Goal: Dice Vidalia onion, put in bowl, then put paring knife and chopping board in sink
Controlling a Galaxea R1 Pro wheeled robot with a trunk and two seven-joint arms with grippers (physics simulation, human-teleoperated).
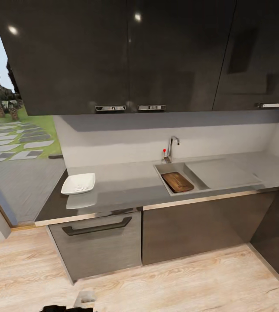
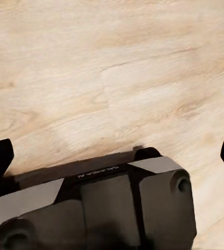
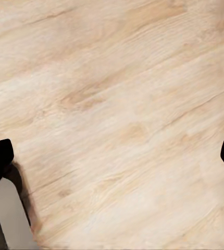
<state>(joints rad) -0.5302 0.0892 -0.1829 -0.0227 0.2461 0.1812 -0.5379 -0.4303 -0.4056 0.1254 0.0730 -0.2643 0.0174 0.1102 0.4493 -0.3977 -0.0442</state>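
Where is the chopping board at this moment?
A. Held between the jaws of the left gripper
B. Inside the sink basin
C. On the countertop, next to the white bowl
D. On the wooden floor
B. In the head view the dark brown chopping board lies inside the basin of the sink, apart from the bowl, which stands on the countertop to the left.

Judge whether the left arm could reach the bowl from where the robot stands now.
Probably not. The bowl sits on the countertop across a stretch of floor, and the left gripper hangs open over floorboards, holding nothing. Nothing blocks the way; the robot just looks too far back.
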